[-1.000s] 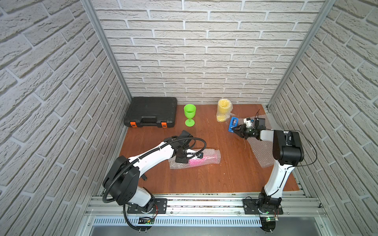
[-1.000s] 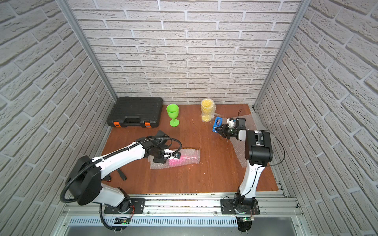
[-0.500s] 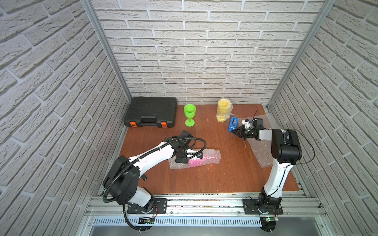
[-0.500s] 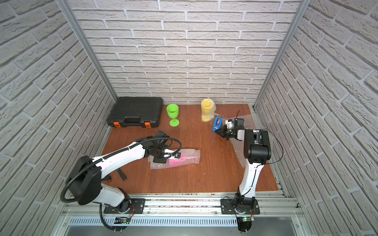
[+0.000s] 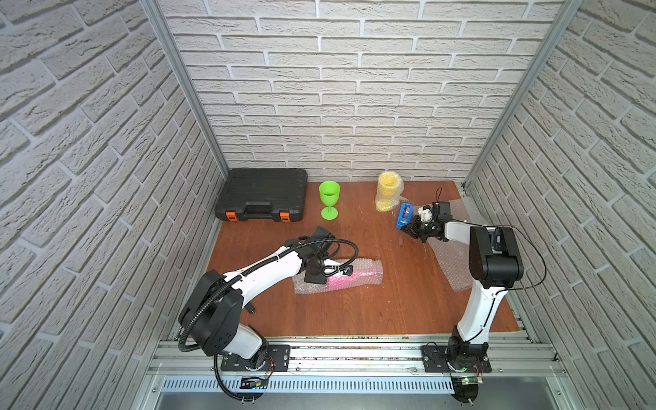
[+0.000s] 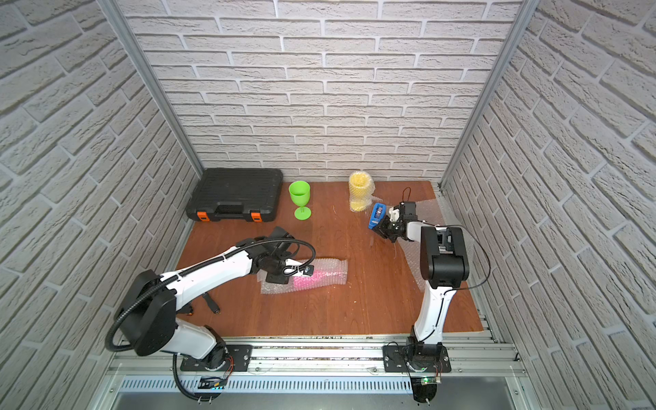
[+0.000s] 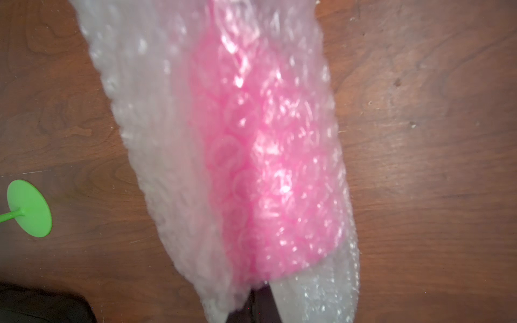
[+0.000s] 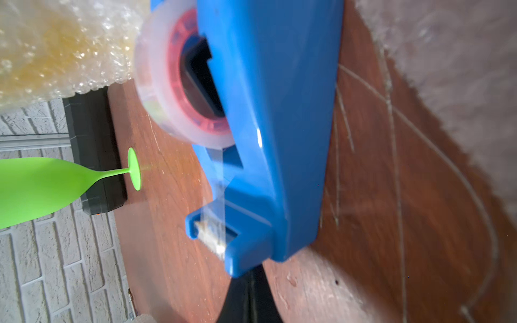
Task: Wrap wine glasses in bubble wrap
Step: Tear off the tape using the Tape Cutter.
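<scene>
In both top views the pink wine glass (image 5: 349,281) (image 6: 313,283) lies on its side, rolled in bubble wrap (image 5: 369,271) (image 7: 156,139). My left gripper (image 5: 347,272) (image 7: 258,307) is shut, with its tips against that roll. I cannot tell if film is pinched. The yellow glass (image 5: 387,191) (image 8: 56,47) stands wrapped at the back. The lime green glass (image 5: 329,198) (image 8: 42,187) stands bare. My right gripper (image 5: 408,227) (image 8: 249,299) is shut, its tips at the cutter end of the blue tape dispenser (image 5: 404,214) (image 8: 274,125).
A flat sheet of bubble wrap (image 5: 451,262) (image 8: 447,56) lies under the right arm, by the right wall. A closed black case (image 5: 262,195) (image 6: 236,195) fills the back left corner. Brick walls close in the brown table (image 5: 390,305) on three sides.
The right gripper's jaws have closed at the tape dispenser, and its wrist has shifted slightly. The left arm and the pink roll have not moved.
</scene>
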{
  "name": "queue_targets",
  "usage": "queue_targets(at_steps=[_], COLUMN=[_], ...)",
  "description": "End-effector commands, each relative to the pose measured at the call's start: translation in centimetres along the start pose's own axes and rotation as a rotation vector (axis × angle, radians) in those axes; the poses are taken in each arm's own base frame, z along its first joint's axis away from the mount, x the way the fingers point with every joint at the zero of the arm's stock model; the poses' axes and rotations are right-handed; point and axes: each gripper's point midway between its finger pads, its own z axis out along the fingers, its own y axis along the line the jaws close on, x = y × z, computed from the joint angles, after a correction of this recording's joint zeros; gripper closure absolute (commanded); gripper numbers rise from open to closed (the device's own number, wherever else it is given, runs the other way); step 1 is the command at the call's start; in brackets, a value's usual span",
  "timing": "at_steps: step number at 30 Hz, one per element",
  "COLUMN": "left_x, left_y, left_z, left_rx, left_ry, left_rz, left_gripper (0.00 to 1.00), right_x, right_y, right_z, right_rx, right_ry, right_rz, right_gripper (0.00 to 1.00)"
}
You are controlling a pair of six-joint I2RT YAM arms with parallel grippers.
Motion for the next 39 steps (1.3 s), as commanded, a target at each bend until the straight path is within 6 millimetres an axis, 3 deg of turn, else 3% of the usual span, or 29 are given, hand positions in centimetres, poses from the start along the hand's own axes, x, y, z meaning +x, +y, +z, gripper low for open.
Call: queue_targets(at_steps=[1, 8, 24, 26, 33, 39], left_x=[0.0, -0.1, -0.2, -0.2, -0.4, -0.9], left_y=[-1.6, -1.9, -2.1, -2.1, -1.9, -1.7], left_z=[0.5, 0.7, 0.7, 0.7, 0.6, 0.3], left_rx=[0.068, 0.075, 0.083, 0.082, 0.078, 0.063], left_ry=[0.011, 0.012, 0.02, 0.019, 0.012, -0.016], left_rz=[0.011, 0.014, 0.024, 0.026, 0.023, 0.016], left_gripper=[1.0, 1.0, 1.0, 1.0, 1.0, 1.0], right_x=[5.2, 6.0, 6.4, 6.2, 3.6, 5.0], right_y=[-4.3, -4.6, -5.5, -4.9, 0.7, 4.9], right_z=[0.2, 0.5, -0.7, -0.6, -4.4, -6.7], right_rx=[0.199, 0.201, 0.229, 0.19, 0.072, 0.0], right_ry=[0.143, 0.176, 0.175, 0.158, 0.037, 0.051], right_rz=[0.122, 0.181, 0.225, 0.209, -0.02, -0.169], right_gripper=[0.97, 0.97, 0.97, 0.97, 0.97, 0.97])
